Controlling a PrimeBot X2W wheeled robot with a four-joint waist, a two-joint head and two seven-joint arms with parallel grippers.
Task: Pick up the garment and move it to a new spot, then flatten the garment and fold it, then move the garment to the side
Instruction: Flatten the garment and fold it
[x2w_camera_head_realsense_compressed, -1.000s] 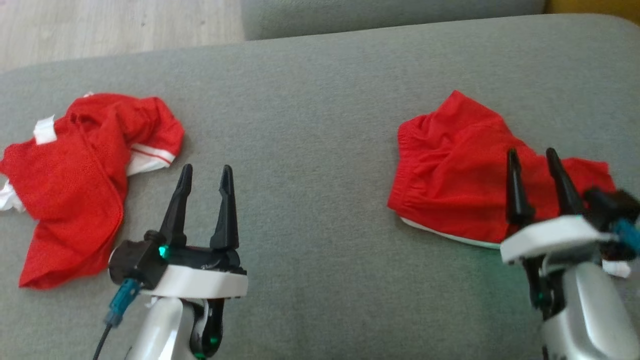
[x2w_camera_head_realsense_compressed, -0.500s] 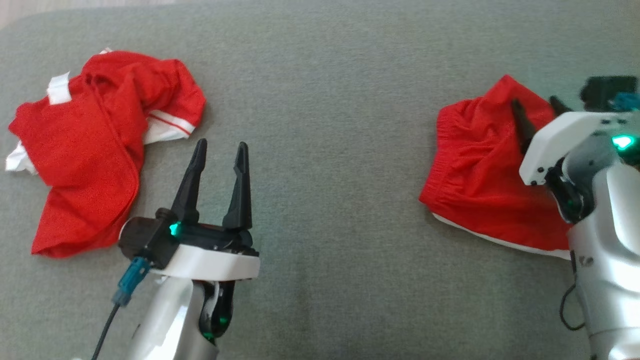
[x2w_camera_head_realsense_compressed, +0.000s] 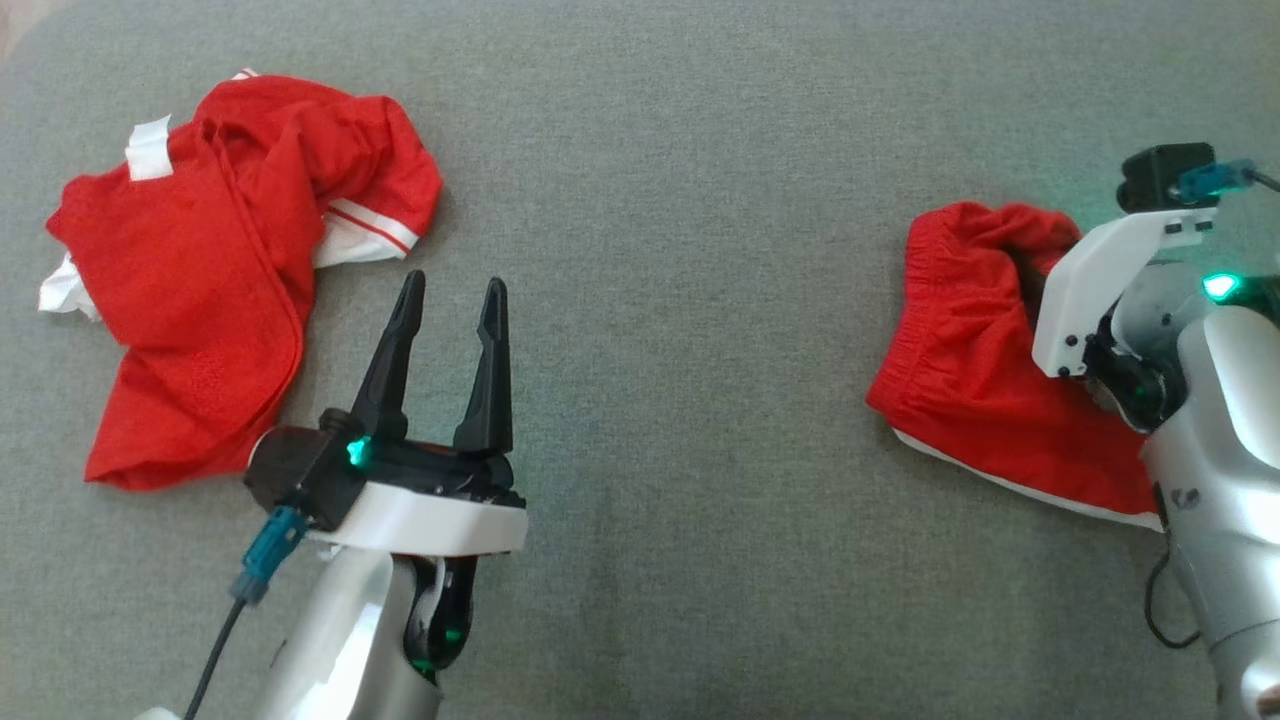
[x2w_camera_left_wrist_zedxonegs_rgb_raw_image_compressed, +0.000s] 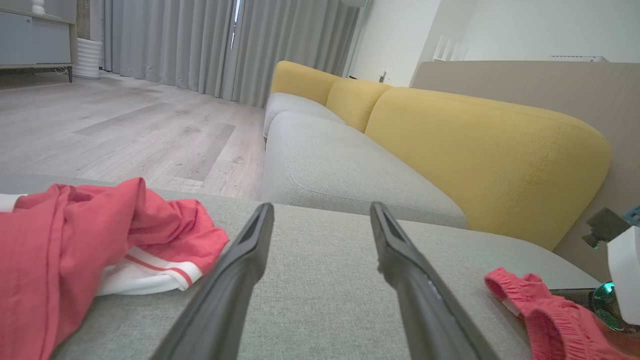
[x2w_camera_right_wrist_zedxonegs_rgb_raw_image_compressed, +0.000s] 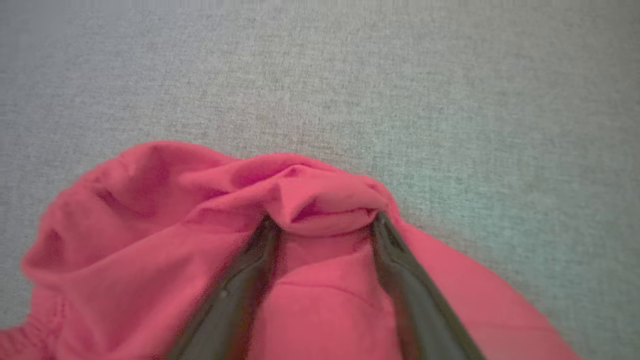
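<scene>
A: How is the right gripper seen?
B: Its fingers are held apart and pointed down, and their tips are pressed into the red shorts. A raised fold of cloth is bunched between the tips. Whether that fold is pinched cannot be told.
A: Where are the shorts placed?
B: They are laid crumpled at the right of the grey cushion. The elastic waistband is turned to the left, and a white edge is shown along the near side. Their right part is covered by the right arm.
A: And the left gripper?
B: It is held open over bare cushion, left of the middle, with its fingers pointed toward the far side. No cloth is touched by it.
A: What is found beside it?
B: A red shirt with white trim is heaped to its left, just beside the fingers yet apart from them. The shirt is set well apart from the shorts, with bare cushion between.
A: What is seen farther out?
B: In the left wrist view, a second grey seat with yellow backrests is seen beyond the cushion's far edge. A wood floor and grey curtains are seen at the far left.
</scene>
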